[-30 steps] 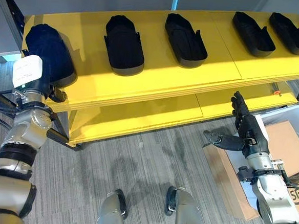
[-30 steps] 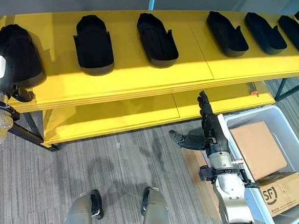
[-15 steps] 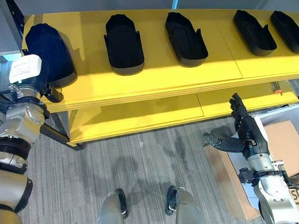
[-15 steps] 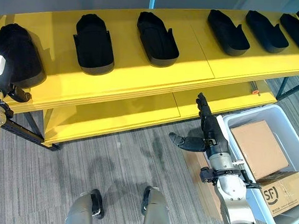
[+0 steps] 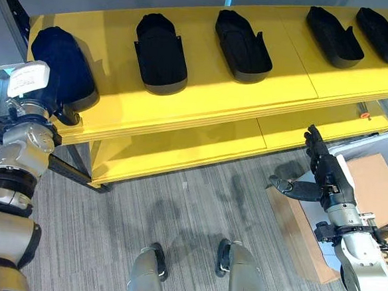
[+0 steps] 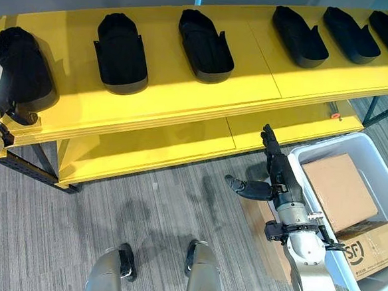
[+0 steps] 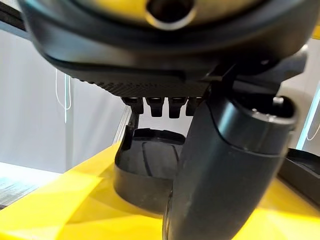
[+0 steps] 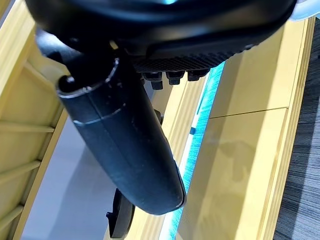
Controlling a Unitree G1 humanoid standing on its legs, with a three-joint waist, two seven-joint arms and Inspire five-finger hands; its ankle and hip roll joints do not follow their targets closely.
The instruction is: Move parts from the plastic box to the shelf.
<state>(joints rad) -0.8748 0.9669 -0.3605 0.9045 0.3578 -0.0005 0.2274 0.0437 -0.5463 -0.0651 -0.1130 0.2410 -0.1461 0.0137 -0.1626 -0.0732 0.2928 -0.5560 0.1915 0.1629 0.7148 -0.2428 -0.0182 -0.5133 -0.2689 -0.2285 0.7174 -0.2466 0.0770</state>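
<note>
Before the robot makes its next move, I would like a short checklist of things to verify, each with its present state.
1. Right hand free to grasp: ok, fingers straight, thumb out, holding nothing.
2. Right hand positioned at the white plastic box: not ok, it hovers over the floor beside the box's far left corner.
3. Black moulded parts visible in the box: cannot tell; brown cardboard boxes cover what shows inside.
4. Free place on the yellow shelf top: ok, bare board lies between the black moulded parts.
5. Left hand clear of the leftmost black part: cannot tell, its fingers are hidden by that part.
</note>
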